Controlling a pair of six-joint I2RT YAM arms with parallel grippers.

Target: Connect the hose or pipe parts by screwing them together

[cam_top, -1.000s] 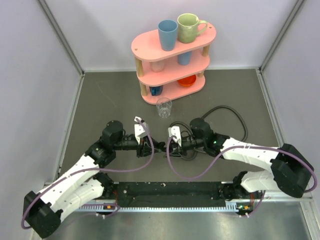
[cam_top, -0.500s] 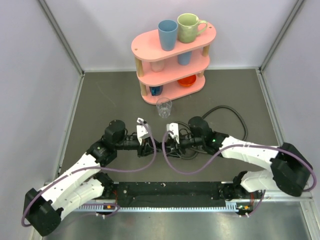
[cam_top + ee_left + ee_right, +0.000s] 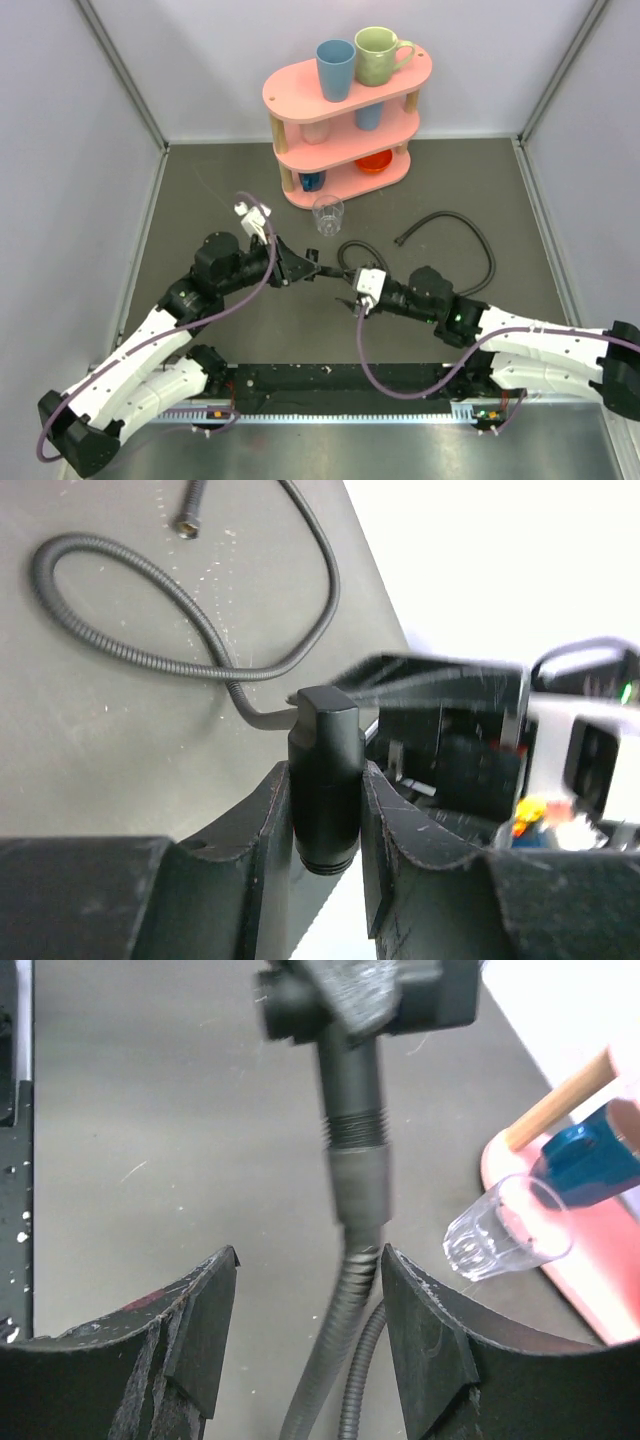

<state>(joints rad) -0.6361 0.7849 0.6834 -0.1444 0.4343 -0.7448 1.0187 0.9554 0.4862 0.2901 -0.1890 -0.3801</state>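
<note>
Two pieces met at one joint: the black end fitting and the collar of the ribbed hose. In the right wrist view we saw the collar sitting on the thread of the fitting, with some turns of thread bare above it. So we judged that the screwing was begun but perhaps not finished; whether the joint was tight, we could not tell. What was left, in our opinion, was more turns of the collar, or only a check of the joint.

The left pincer was pressed together on the end fitting and held it off the table. The right pincer was spread. The hose passed between its two fingers and touched neither, as far as we could see. The collar lay just beyond its fingertips, in line with the gap. From the joint the hose ran down to the table and made a loop, and a free hose end lay well apart from both pincers — on the table to the right of the glass.
</note>
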